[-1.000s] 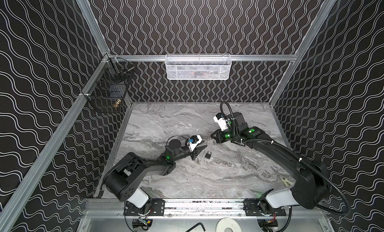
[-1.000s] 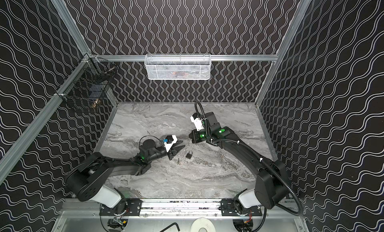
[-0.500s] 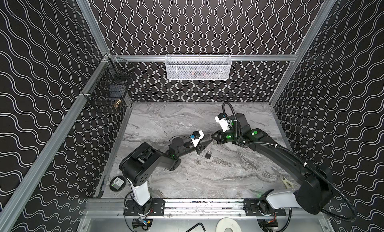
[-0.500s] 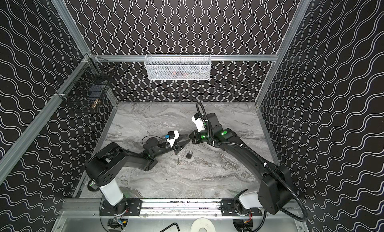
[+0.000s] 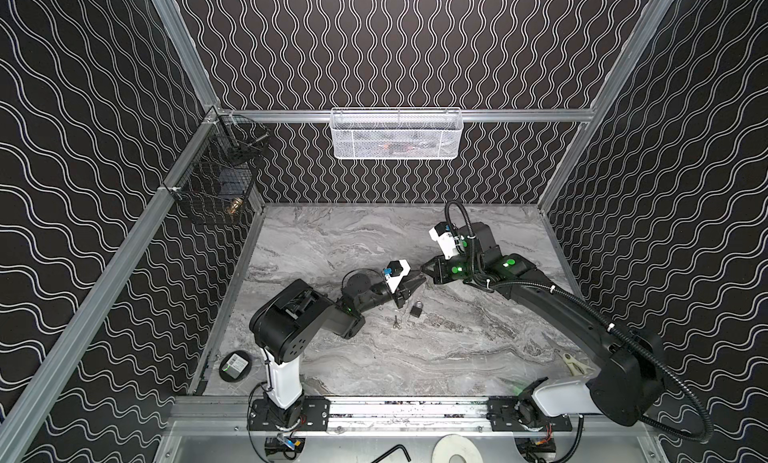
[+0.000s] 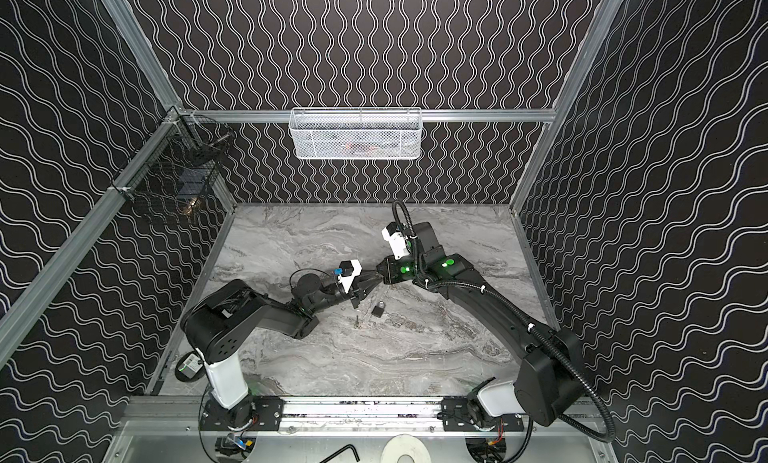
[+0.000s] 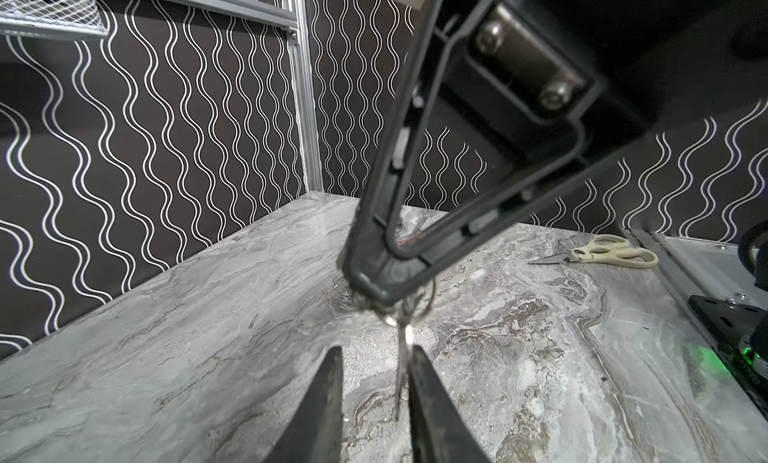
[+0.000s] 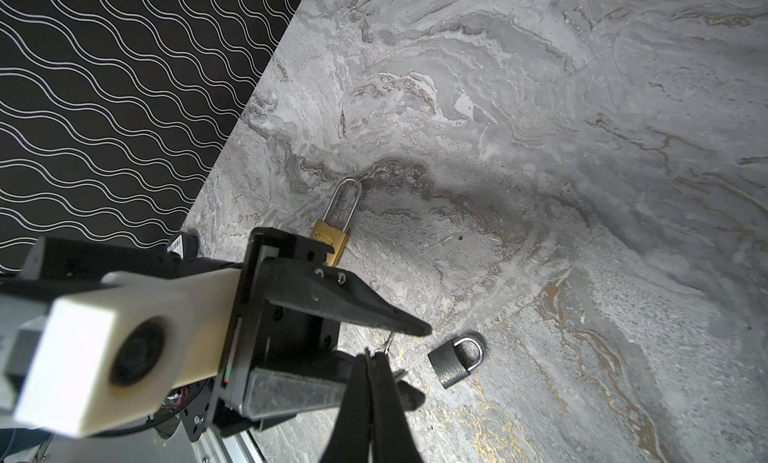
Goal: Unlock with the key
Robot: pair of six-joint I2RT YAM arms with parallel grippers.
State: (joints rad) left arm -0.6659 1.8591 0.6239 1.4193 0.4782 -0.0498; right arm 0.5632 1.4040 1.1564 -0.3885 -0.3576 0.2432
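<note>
Slim silver key (image 7: 401,369) on ring in clamped right gripper (image 7: 376,284), left gripper (image 7: 375,353) apart around it.

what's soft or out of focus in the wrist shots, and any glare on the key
Left wrist view: the right tool is close and blurred, the key hanging from it carries a bright glint, the scissors behind look sharp. Right wrist view: the left wrist camera housing is out of focus, the black padlock and brass padlock are crisp.
</note>
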